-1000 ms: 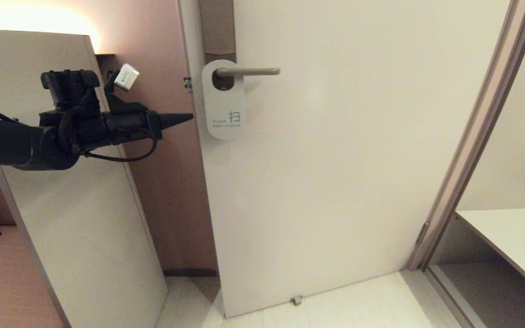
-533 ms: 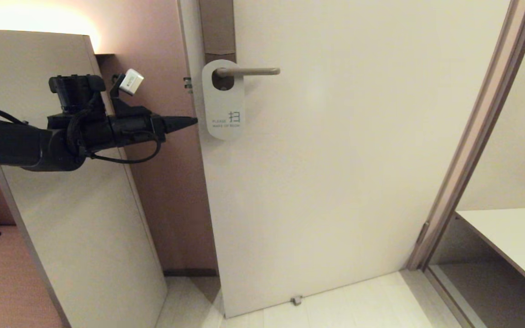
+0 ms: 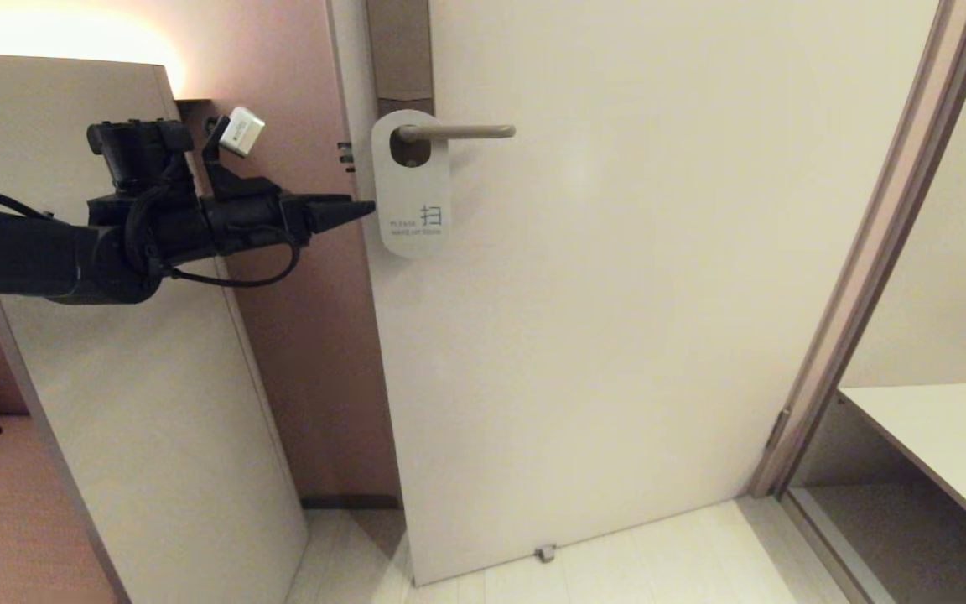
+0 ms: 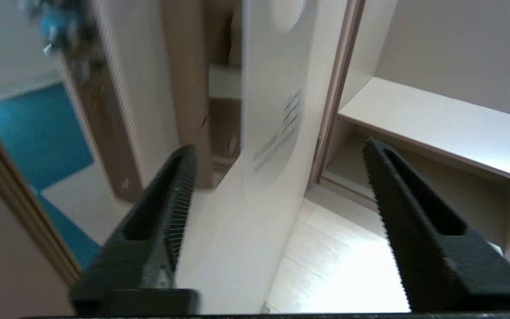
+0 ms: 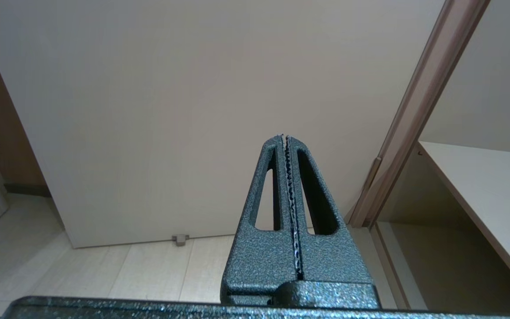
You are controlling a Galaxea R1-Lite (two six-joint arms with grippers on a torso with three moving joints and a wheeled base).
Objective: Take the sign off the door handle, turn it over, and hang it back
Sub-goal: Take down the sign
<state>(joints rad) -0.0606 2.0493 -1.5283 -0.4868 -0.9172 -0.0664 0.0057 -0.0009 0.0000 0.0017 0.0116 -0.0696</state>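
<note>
The sign [image 3: 412, 180] hangs by its hole on the door handle [image 3: 462, 132], white side out with "MAKE UP ROOM" printed low on it. My left gripper [image 3: 370, 208] reaches in from the left, its tips at the sign's left edge, level with the lower half. In the left wrist view the left gripper [image 4: 278, 148] is open with wide jaws, and the sign [image 4: 272, 106] shows just past the fingertips [image 4: 187, 155]; I cannot tell whether they touch it. My right gripper [image 5: 284, 136] is shut on nothing, low down, pointing at the door's lower part.
The white door [image 3: 617, 319] stands ajar, with a tall backplate [image 3: 399, 50] above the handle. A pale panel [image 3: 139, 377] leans at the left behind my left arm. The door frame [image 3: 869, 252] and a shelf [image 3: 944, 428] are at the right. A small stopper [image 3: 544, 553] sits at the door's foot.
My left gripper has barely moved, still by the sign's left edge, and its jaws have gone from shut to wide open. The sign still hangs as before.
</note>
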